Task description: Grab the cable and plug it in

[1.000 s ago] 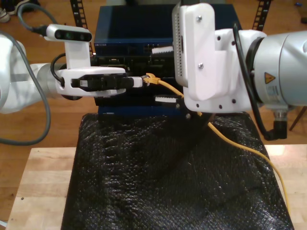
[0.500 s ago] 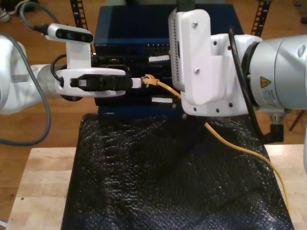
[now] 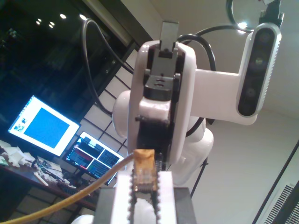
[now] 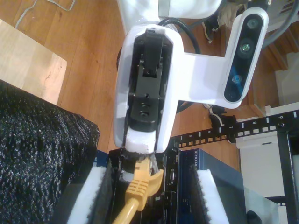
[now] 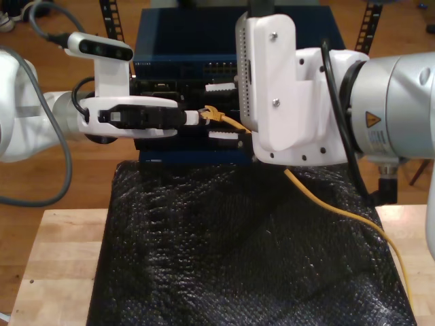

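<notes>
Cable look: the cable is thin and orange-yellow. Its end carries an orange boot and a small clear plug.
Cable path: from the exterior view's lower right edge it crosses the black padded mat. It then rises toward the exterior view's left, passes under the big white arm housing and ends at the plug, in front of the dark blue equipment box.
My first gripper: it reaches in level from the exterior view's left. Its toothed white jaws are drawn narrow and pinch the plug end between them, as its own wrist view shows.
My second gripper: it comes in from the exterior view's right. Its jaws stand wide, one above and one below the cable just behind the boot, with a clear gap on both sides in its wrist view.
Gripper spacing: the two grippers face each other tip to tip, very near, with only the boot and plug between them.
Edges: the mat covers the middle of the tabletop, and bare wood shows on both sides of it. The mat's far edge lies just beside the equipment box.
Open room: the mat surface below the grippers is free, apart from the cable's run on the exterior view's right. The space between the jaws and the box face is ample.
</notes>
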Controlling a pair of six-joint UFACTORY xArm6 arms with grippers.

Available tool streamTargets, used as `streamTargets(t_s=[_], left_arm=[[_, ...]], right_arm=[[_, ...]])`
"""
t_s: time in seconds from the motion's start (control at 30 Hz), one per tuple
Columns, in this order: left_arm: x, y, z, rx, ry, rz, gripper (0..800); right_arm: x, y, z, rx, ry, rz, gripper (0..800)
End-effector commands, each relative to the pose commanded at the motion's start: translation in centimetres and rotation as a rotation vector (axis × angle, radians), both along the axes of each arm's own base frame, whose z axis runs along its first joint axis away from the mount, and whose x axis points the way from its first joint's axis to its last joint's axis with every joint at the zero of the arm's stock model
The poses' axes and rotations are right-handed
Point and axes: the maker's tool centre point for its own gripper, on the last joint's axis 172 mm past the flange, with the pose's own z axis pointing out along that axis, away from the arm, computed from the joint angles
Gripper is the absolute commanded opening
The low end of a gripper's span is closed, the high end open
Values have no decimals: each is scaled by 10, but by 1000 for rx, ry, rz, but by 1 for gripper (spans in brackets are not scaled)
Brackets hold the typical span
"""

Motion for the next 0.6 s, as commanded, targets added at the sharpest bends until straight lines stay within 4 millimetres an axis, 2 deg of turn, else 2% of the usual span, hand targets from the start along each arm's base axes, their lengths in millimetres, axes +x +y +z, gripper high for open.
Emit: streamTargets(t_s=[0.6], left_arm=[[-2, 1, 2, -6, 2, -10, 2]], right_arm=[[-2, -1, -4, 0, 5, 0, 331]])
